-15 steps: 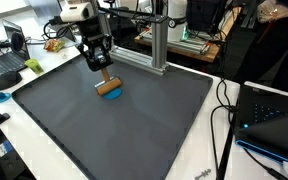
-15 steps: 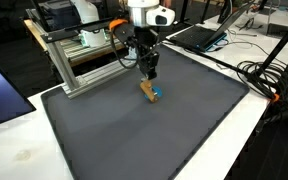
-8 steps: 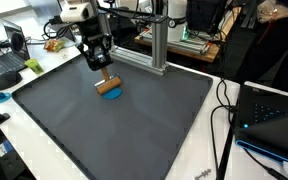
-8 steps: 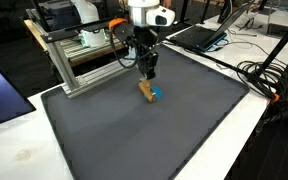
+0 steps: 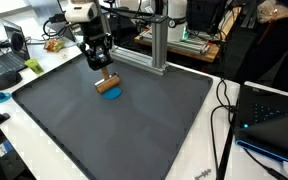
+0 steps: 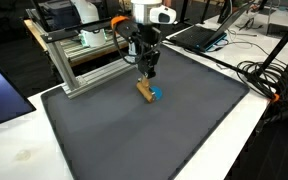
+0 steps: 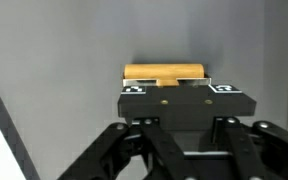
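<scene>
Over the mat's upper-left part: gripper [image 5: 104, 70] apparently holds wooden roller [image 5: 108, 86]
Jaws: opening cannot be told, most likely gripping the roller
Roller: on grey mat [image 5: 134, 130], blue piece [image 5: 115, 95] touching
Progress: roller apparently not raised yet

A robotics lab: laptops [image 6: 199, 36], loose cables [image 6: 262, 72] and an aluminium frame [image 6: 84, 65] ring the grey mat [image 6: 144, 130].

Your wooden roller [image 5: 106, 82] is a short tan bar, standing tilted on the grey mat [image 5: 134, 130], a little toward 12 o'clock from the mat's middle in both exterior views. A small blue piece [image 5: 113, 94] touches its lower end at 5 o'clock. In the wrist view the bar lies crosswise at 12 o'clock.
</scene>
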`<action>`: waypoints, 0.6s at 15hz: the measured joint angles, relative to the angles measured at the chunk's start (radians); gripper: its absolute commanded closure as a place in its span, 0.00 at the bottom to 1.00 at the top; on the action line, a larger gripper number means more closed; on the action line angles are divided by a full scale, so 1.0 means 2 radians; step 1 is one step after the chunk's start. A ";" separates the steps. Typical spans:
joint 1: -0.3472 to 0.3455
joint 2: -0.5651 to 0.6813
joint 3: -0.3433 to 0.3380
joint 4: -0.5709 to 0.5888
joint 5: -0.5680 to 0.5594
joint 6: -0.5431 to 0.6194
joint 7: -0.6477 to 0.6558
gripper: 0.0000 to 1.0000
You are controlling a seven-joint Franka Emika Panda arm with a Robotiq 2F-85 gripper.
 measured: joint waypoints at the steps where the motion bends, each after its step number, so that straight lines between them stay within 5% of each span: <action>1: 0.003 -0.006 0.000 -0.008 -0.011 0.006 0.000 0.78; 9: 0.024 -0.088 0.015 -0.071 -0.014 0.066 -0.013 0.78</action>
